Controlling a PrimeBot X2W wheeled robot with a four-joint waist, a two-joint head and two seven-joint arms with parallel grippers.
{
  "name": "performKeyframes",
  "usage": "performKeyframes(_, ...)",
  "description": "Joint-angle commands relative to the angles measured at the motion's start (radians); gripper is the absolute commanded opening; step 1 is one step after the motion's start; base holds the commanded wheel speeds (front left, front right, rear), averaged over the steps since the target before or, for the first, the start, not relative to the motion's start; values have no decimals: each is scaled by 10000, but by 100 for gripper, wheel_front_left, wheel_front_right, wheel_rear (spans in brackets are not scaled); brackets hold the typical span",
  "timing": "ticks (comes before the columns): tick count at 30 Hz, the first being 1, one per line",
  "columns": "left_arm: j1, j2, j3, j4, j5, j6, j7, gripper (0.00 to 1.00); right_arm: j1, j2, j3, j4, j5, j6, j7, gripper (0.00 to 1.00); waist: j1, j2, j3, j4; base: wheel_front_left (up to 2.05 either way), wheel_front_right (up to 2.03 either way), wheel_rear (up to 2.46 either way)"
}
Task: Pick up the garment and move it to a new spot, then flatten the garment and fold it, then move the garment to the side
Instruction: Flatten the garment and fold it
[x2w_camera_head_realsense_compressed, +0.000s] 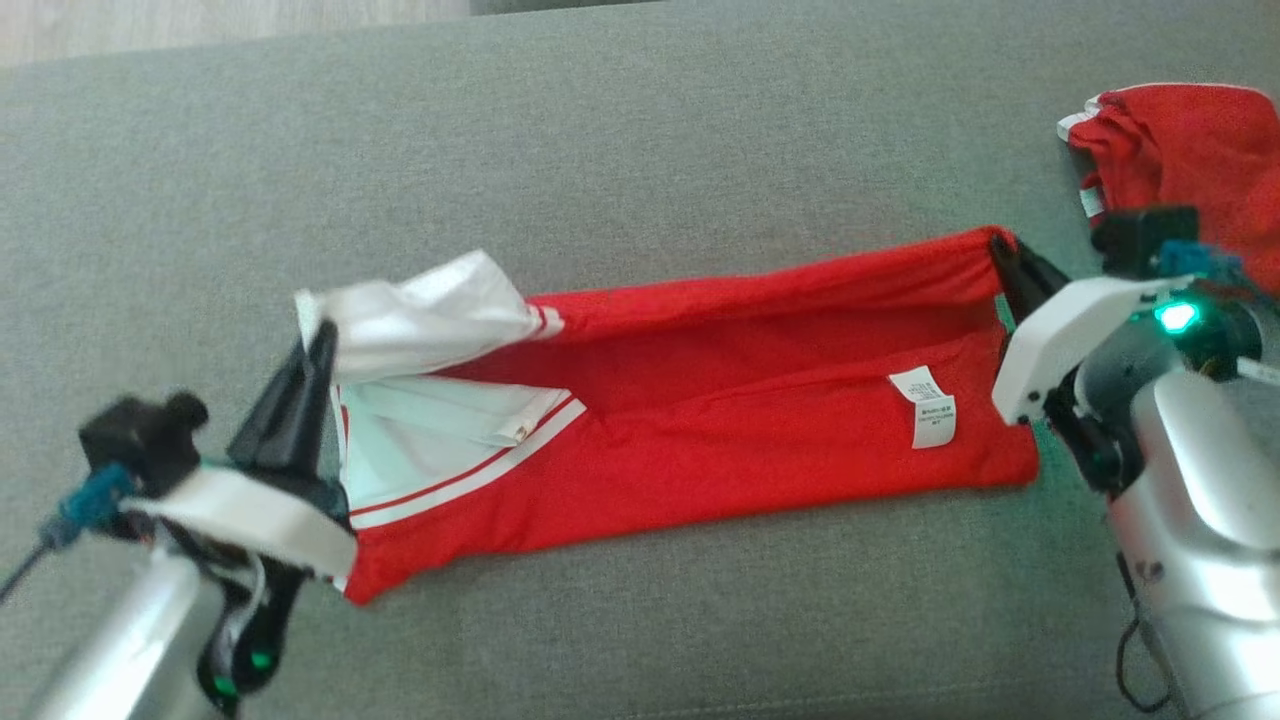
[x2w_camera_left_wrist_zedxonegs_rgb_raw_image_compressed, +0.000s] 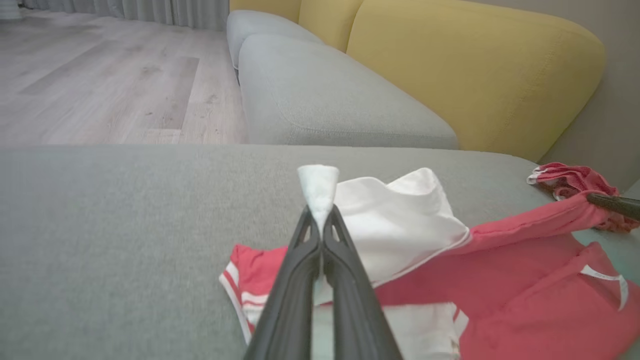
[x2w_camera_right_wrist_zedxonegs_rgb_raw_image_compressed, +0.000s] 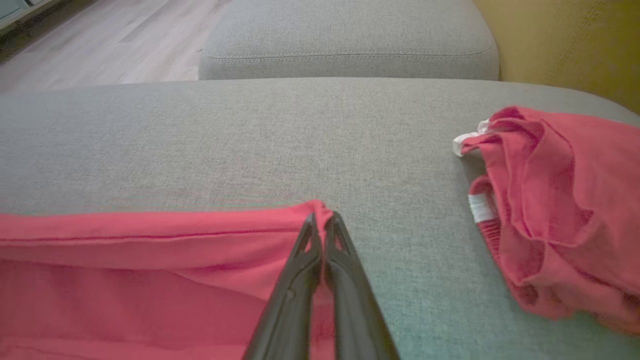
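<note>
Currently the red garment (x2w_camera_head_realsense_compressed: 720, 400) lies spread across the grey sofa cushion (x2w_camera_head_realsense_compressed: 600, 150), its far edge pulled taut between the two arms; the left end effector (x2w_camera_head_realsense_compressed: 318, 335) is clenched on the white fabric at the garment's left end, a tuft of white poking past its tips in the left wrist view; the right end effector (x2w_camera_head_realsense_compressed: 1003, 245) is pinched tight on the red far corner at the right end; a white care label (x2w_camera_head_realsense_compressed: 928, 405) shows near that end; a second red garment (x2w_camera_head_realsense_compressed: 1190, 160) lies crumpled beyond the right arm, apart from the first.
</note>
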Motion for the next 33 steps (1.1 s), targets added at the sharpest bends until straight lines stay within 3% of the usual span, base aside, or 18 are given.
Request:
performKeyframes(1,-121,173,446,-252,-62,130,-274,0,133,-78,91,-565,64,65,-135,0,3,-1,-19,11,0,0,0)
performKeyframes(5,237,-106,422,-18,-170,158,-655,0,505,-34,43,-861,26,65,-186,0,3,-1,-29,-15,0,0,0)
performKeyframes(6,325,-219,435,95,-241,123,-809,0,621,-12,32,-937,-9,65,-222,22,3,-1,-37,-28,0,0,0)
performKeyframes(7,396,-304,443,218,-273,77,-978,25,731,13,2,-1001,-51,65,-268,47,3,-1,-45,-42,0,0,0)
performKeyframes(8,452,-378,449,332,-293,-20,-1166,49,830,51,-68,-1056,-97,65,-334,84,3,-1,-54,-61,0,0,0)
performKeyframes(9,520,-461,465,431,-326,-135,-1338,76,925,93,-125,-1111,-149,65,-412,100,3,-1,-66,-79,0,0,0)
performKeyframes(12,840,-780,732,619,-501,-383,-1750,100,1238,243,-381,-1264,-296,65,-725,100,3,-1,-176,-115,0,0,0)
performKeyframes(16,1569,-1095,1178,730,-454,-556,-1936,100,1749,362,-774,-1477,-587,65,-1074,100,3,-1,-423,-83,0,0,0)
performKeyframes(23,2853,-1823,2743,304,480,-309,-1965,100,2708,633,-1673,-2117,-608,65,-1184,100,3,-1,-958,129,0,0,0)
performKeyframes(33,3577,-3006,4176,-377,2129,-15,-1967,100,2930,1136,-2913,-2321,-848,65,-294,100,3,-1,-1281,824,0,0,0)
